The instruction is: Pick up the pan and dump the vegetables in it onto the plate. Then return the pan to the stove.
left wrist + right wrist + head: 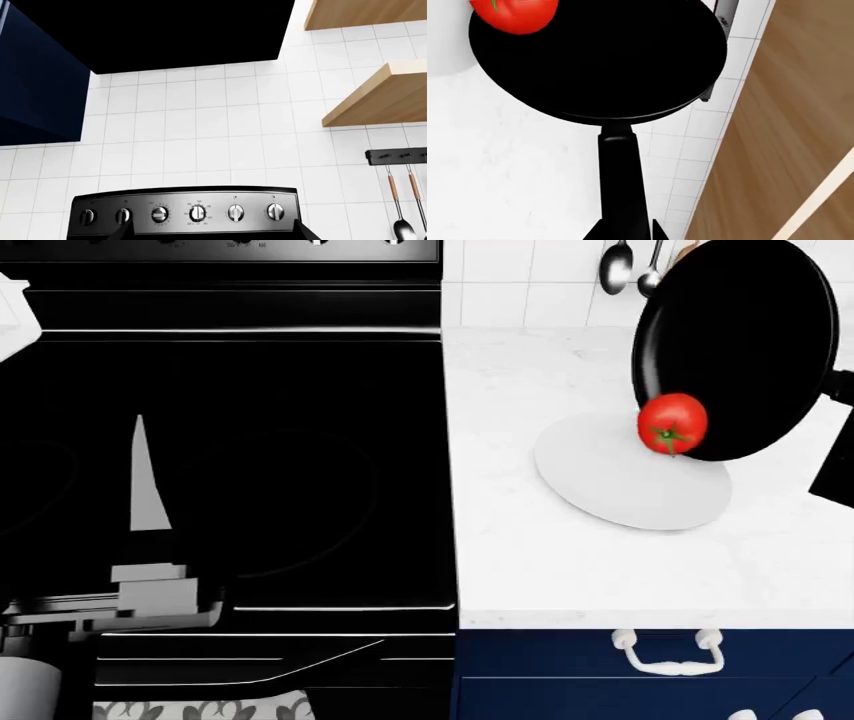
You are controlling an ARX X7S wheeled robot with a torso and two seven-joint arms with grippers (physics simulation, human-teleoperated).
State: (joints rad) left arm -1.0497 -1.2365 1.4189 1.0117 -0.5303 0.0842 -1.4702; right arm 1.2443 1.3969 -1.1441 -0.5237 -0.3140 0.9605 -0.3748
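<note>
White marble tabletop (587, 570) right of the black stove (240, 440), tiled wall behind, navy drawers with white handles below.

Pan (737, 345) is up in the air over the right side of the tabletop, tilted steeply so its inside faces the head camera. Lower rim hangs above the plate (607, 490). Tomato (671, 423) sits at the pan's low edge, over the plate's far right part; can't tell if it still touches the pan or is already free. Plate lies flat on the tabletop, near the stove edge but apart from it.

Right wrist view: pan handle (620, 175) runs straight back to the right end effector (625, 231), whose dark fingers show either side of the handle at the frame edge, closed around it. Tomato at the far rim there too.

Left end effector (140, 490) hovers over the cooktop, nothing in it; only 1 pale finger reads against the black, so can't tell how far open. Left wrist camera looks at the stove back panel with 6 knobs (197, 214), the black hood, wooden shelves (380, 97) and hanging utensils (403, 210)
</note>
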